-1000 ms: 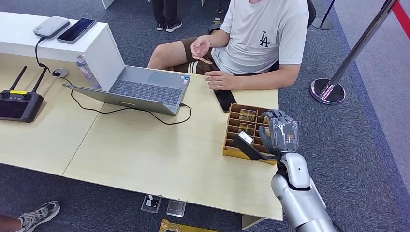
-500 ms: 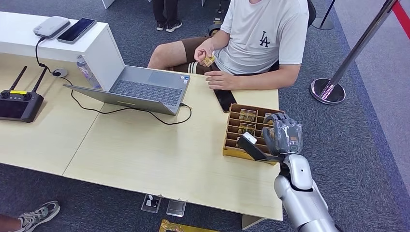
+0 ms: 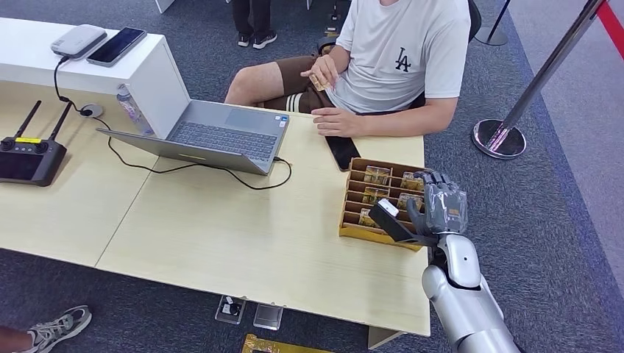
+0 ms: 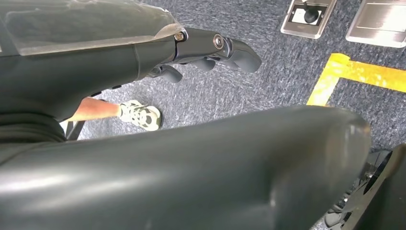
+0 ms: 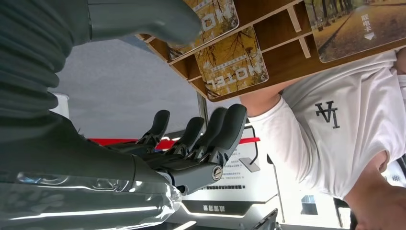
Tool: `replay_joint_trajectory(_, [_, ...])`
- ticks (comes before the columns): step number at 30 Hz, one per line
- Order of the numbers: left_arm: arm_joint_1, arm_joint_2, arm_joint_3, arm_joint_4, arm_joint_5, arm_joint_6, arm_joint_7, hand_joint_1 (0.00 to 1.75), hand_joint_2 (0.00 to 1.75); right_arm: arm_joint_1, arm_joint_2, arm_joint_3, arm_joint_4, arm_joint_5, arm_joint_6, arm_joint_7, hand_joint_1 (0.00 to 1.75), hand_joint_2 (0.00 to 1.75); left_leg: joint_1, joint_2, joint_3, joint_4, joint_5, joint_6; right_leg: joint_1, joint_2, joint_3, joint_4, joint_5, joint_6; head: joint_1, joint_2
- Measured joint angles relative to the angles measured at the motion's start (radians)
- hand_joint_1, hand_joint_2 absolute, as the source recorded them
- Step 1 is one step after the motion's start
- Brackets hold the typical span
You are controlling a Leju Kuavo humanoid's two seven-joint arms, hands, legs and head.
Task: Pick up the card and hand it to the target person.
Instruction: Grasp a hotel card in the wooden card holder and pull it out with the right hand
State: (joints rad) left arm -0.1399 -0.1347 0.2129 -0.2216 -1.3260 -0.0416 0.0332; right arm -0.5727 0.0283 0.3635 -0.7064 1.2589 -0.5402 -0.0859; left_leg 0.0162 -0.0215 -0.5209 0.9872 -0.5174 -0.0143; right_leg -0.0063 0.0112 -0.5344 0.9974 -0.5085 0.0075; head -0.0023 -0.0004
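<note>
I log the counter [image 3: 221, 243] as pale wood-grain laminate, matt and smooth. The card tray [image 3: 353, 229] at lower right of the head view looks like brown wood or board; the cards [image 5: 233, 64] in it are glossy printed stock. My right hand [image 3: 435, 207] is dark matt plastic under a clear glossy cover, on a silver satin arm. The floor [image 3: 544, 243] is rough grey-blue carpet. The stanchion [image 3: 548, 70] at upper right is polished metal. The laptop [image 3: 221, 132] is matt grey.

Pale wood table [image 3: 221, 235]. Open laptop [image 3: 213, 136], black cable [image 3: 184, 168], phone [image 3: 343, 152] on top. Card box [image 3: 368, 193] near right edge; remote controller [image 3: 28, 154] far left.
</note>
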Motion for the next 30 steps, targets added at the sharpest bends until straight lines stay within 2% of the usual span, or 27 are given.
replay_joint_trajectory(19, [0.000, 0.000, 0.000, 0.000, 0.000, 0.000, 0.000, 0.00, 0.00, -0.003, 0.005, -0.001, 0.062, 0.006, -0.002, -0.001, 0.75, 1.75, 0.000, 0.000, 0.000, 0.000, 0.000, 0.000, 0.000, 0.000, 0.000, 0.000, 0.000, 0.000, 0.000, 0.000])
replay_joint_trajectory(30, [0.001, 0.000, 0.000, 0.000, 0.000, 0.001, -0.001, 0.00, 0.00, -0.008, 0.012, 0.000, 0.093, 0.017, -0.009, 0.000, 0.87, 1.75, 0.000, 0.000, 0.000, 0.000, 0.000, 0.000, 0.000, 0.000, 0.000, 0.000, 0.000, 0.000, 0.000, 0.000])
